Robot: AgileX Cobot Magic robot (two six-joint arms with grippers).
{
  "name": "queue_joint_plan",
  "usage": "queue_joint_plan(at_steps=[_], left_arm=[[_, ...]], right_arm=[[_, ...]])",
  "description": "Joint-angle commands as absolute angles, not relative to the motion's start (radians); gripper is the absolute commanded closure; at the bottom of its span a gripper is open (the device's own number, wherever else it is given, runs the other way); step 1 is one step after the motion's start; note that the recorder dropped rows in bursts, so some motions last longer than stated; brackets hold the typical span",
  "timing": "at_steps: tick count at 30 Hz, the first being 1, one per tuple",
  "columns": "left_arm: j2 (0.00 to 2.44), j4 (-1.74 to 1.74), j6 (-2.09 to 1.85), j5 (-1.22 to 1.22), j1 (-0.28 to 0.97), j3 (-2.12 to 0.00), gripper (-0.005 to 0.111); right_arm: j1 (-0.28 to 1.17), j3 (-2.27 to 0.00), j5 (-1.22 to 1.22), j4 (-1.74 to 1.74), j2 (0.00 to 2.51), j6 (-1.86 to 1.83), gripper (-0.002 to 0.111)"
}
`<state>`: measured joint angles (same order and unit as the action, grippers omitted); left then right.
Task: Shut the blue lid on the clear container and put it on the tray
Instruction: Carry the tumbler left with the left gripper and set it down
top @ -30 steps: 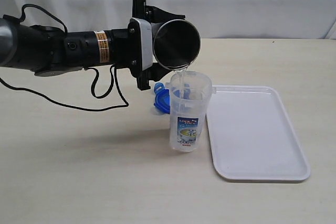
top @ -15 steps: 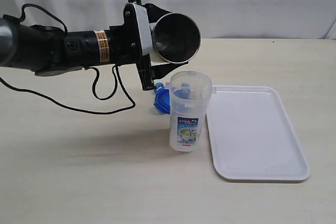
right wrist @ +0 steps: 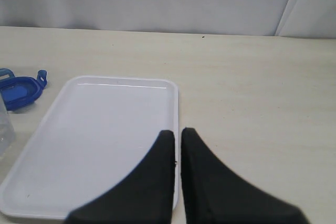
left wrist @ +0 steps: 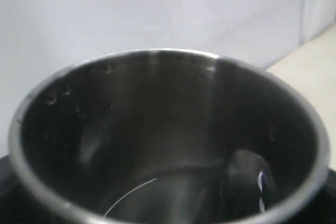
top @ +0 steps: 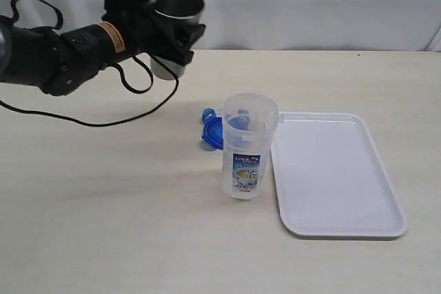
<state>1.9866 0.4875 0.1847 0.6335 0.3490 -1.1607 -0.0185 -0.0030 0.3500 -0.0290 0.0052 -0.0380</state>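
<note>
The clear container [top: 249, 147] stands upright and uncovered mid-table, its printed label facing the exterior camera; only a sliver of it [right wrist: 4, 129] shows in the right wrist view. The blue lid [top: 213, 131] lies on the table just behind it to the left, also seen as the blue lid [right wrist: 19, 90] from the right wrist. The white tray [top: 339, 178] lies right beside the container. My left gripper [top: 167, 40] is shut on a grey steel cup [top: 176, 12], held mouth-up high at the back left. My right gripper [right wrist: 177, 132] is shut and empty off the near side of the tray.
The steel cup's dark inside [left wrist: 157, 129] fills the left wrist view. A black cable [top: 131, 111] from the left arm trails across the table at the left. A white curtain closes off the back.
The left arm has swung the steel cup from tipped over the container's mouth up and away to the back left, and it now sits mouth-up. The stream of water has stopped.
</note>
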Motion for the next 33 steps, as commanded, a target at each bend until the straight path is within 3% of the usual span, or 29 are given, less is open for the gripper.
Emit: queue_joint_plan(at_steps=[1,11,21,33], left_arm=[[2.000,0.436,0.363,0.680,0.260,-1.228,0.107],[2.203,0.459,0.399,0.663,0.149,-1.443,0.107],[2.484,0.459,0.397,0.658,0.147,-1.727,0.107],[2.505,0.459,0.395,0.603,0.147,-1.747,0.107]], right_arm=[[-0.021,0.000,0.345,-0.030,0.000,-0.037,0.104],[-0.021,0.000,0.345,-0.030,0.000,-0.037,0.104],[-0.021,0.000,0.345,-0.030,0.000,-0.037,0.104],[-0.021,0.000,0.345,-0.030,0.000,-0.037,0.104]])
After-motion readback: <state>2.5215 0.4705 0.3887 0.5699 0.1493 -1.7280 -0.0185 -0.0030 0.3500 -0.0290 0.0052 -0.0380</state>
